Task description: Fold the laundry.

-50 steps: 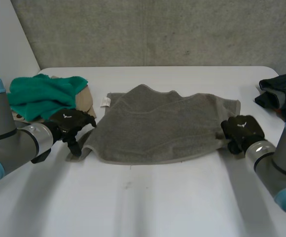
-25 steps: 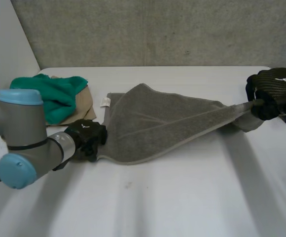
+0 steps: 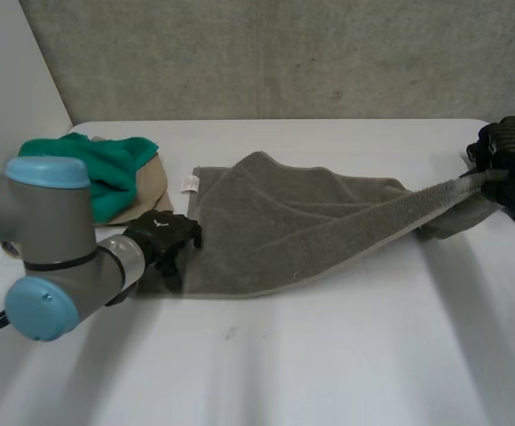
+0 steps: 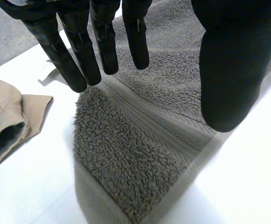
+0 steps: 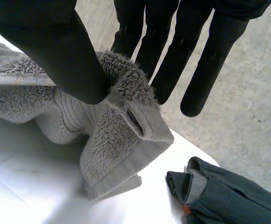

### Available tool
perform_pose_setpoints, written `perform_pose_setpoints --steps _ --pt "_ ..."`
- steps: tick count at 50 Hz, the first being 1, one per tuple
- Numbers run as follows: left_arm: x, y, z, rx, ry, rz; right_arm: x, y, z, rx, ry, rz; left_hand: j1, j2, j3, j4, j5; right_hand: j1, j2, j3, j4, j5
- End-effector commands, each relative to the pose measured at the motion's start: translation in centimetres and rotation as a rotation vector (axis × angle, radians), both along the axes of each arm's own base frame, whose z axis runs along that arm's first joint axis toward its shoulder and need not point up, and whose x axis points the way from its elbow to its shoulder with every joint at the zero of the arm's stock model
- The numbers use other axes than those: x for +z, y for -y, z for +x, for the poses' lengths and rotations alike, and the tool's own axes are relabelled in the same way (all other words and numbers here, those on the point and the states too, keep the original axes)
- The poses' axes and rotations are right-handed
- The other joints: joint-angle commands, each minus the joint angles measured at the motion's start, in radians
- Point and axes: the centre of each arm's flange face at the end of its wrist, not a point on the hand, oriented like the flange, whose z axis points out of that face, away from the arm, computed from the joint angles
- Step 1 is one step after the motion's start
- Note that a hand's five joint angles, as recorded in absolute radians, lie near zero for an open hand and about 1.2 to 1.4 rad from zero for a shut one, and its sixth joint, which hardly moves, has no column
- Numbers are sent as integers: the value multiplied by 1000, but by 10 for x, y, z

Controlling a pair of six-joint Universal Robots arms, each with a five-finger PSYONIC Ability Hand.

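A grey towel (image 3: 275, 231) lies on the white table (image 3: 328, 355), with its right end lifted and stretched taut. My right hand (image 3: 511, 153) is raised at the table's far right and pinches that end's corner. In the right wrist view the thumb (image 5: 56, 51) presses the bunched towel (image 5: 121, 126) against the fingers. My left hand (image 3: 162, 234) is at the towel's near left corner. Seen from the left wrist, its straight fingers (image 4: 84, 56) and thumb (image 4: 224, 70) hover spread over the towel's corner (image 4: 140, 154) and grip nothing.
A green cloth (image 3: 89, 173) lies on a beige garment (image 3: 146, 191) at the table's left; the beige garment (image 4: 4, 121) is beside my left hand. A dark folded garment (image 5: 219, 196) sits by the right hand. A white tag (image 3: 189, 183) marks the towel's far left corner.
My right hand has risen and moved right with the towel's corner, pulling the towel taut and narrow. My left arm has swung in to the towel's near left corner.
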Motion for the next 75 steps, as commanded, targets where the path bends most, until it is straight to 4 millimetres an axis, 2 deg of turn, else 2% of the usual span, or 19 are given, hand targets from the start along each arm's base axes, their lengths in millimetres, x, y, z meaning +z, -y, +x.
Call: perform_pose_setpoints --steps 1,6,18,27,37,47,51,52,55,59,61,63,64,66,67,70,71,74,75 --pt "12 -10 16 -2 17 -24 -13 7 -2 -6 -4 37 88 92 91 103 107 259 219 211 203 243" --pt "7 -13 20 -26 73 -55 -21 8 -1 -3 -5 61 112 115 115 126 130 259 219 211 203 243" --pt "-24 -5 15 -36 200 -111 -34 5 1 2 -11 84 109 112 112 123 127 259 219 211 203 243" --pt "-29 4 10 -32 202 -128 -38 4 1 5 -10 86 138 142 141 153 157 259 219 211 203 243" --pt "-27 18 5 -23 190 -175 -42 3 1 5 -10 87 408 411 411 422 426 259 219 211 203 243" --pt "-32 25 2 -36 211 -194 -45 3 0 2 -10 92 511 514 514 525 529 259 219 211 203 243" --pt "-28 27 2 -39 210 -211 -45 3 0 1 -10 92 789 793 792 804 807 259 219 211 203 243" --pt "-24 29 3 -29 206 -222 -44 3 -1 -1 -10 91 912 915 915 926 930 259 219 211 203 243" --pt "-12 29 5 -19 194 -245 -43 3 -2 -4 -9 86 913 916 916 927 931 259 219 211 203 243" --pt "15 24 12 13 166 -274 -34 3 -6 -17 -9 63 913 916 916 927 931 259 219 211 203 243" --pt "37 14 19 31 138 -284 -24 2 -11 -29 -24 33 913 916 916 927 931 259 219 211 203 243" --pt "63 6 26 49 109 -328 -16 -2 -14 -34 -45 18 913 916 916 927 931 259 219 211 203 243" --pt "96 -5 33 66 68 -388 -7 -6 -17 -35 -69 7 913 916 916 927 931 259 219 211 203 243" --pt "126 -17 39 75 25 -443 1 -12 -22 -36 -97 4 913 916 916 927 931 259 219 211 203 243" --pt "153 -31 45 76 -22 -497 10 -16 -27 -37 -126 3 913 916 916 927 931 259 219 211 203 243" --pt "191 -50 51 61 -93 -578 30 -16 -35 -43 -154 -26 913 916 916 927 931 259 219 211 203 243" --pt "212 -61 55 46 -138 -626 44 -17 -40 -52 -159 -44 913 916 916 927 931 259 219 211 203 243" --pt "238 -68 61 46 -201 -653 67 -22 -40 -56 -145 -68 913 916 916 927 931 259 219 211 203 243" --pt "238 -65 64 58 -206 -639 71 -23 -40 -58 -138 -67 913 916 916 927 931 259 219 211 203 243"
